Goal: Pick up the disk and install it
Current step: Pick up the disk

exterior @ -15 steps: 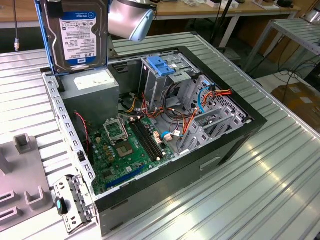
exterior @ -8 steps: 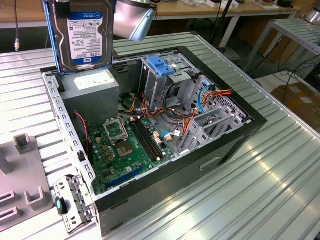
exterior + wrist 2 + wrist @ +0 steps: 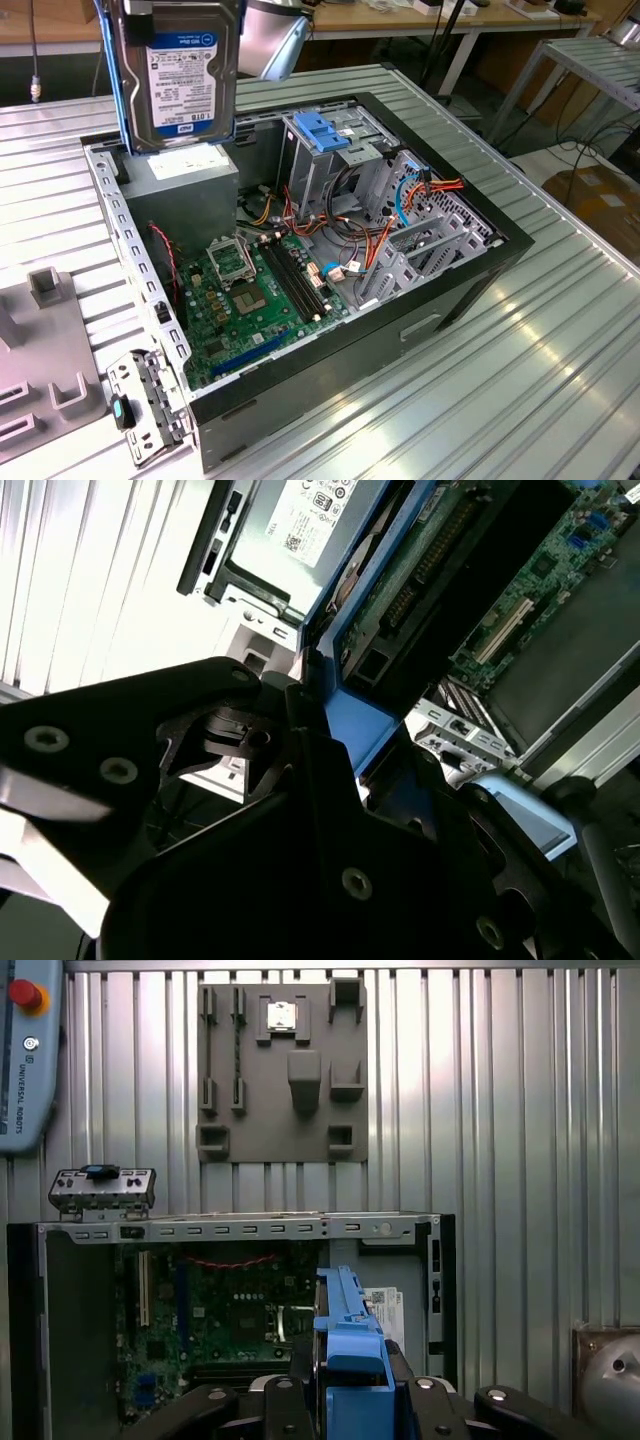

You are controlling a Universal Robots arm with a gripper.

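Hanging on edge, the disk (image 3: 178, 80) is held over the grey box (image 3: 185, 180) at the computer case (image 3: 450, 300) corner toward the exterior view's left | gripper (image 3: 352, 1390) is clamped on its blue rails | case is set on the ribbed table (image 3: 560, 380)

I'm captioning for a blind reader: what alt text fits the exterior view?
The disk hangs upright, label facing the camera, over the grey box inside an open computer case. The green motherboard lies exposed; the case sits on a ribbed metal table.
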